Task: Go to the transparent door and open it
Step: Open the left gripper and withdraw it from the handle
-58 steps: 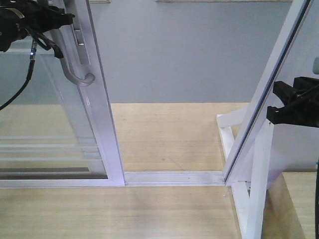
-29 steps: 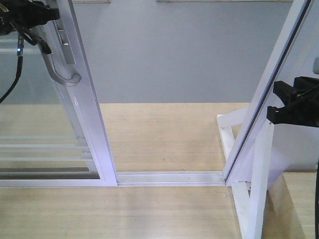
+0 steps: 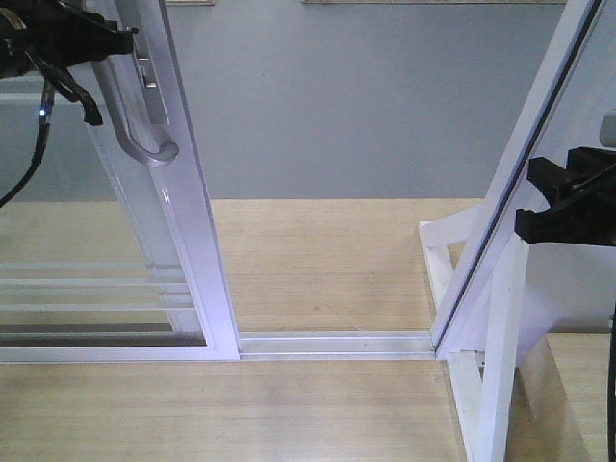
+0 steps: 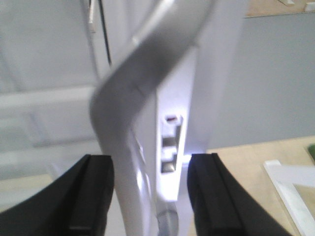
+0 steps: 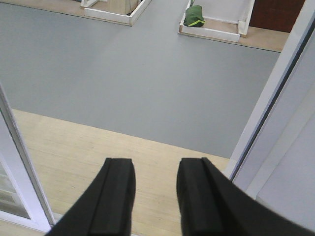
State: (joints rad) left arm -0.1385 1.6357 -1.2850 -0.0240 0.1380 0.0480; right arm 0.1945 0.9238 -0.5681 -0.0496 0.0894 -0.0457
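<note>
Two black fingers of the left gripper [image 4: 152, 196] stand apart, one on each side of the grey curved pull handle [image 4: 142, 98], which fills only the left part of the gap between them in the left wrist view. Whether the pads actually press on the handle cannot be told; the view is blurred. From the front, the same gripper [image 3: 120, 40] sits at about ten o'clock, against the handle [image 3: 144, 125] on the side rail of the transparent door [image 3: 188, 221]. That door is a tall glass panel in a glossy white frame, tilted across the left of the scene, its foot resting in the white floor track [image 3: 332, 344]. An open gap runs from the door's rail toward three o'clock, ending at the white door post [image 3: 520, 164].

The right gripper [image 5: 155, 196] hangs with its fingers parted and nothing between them, above pale wooden flooring [image 5: 83, 152] and a grey floor [image 5: 133, 73] beyond. At twelve o'clock lies a green object [image 5: 194, 16].
</note>
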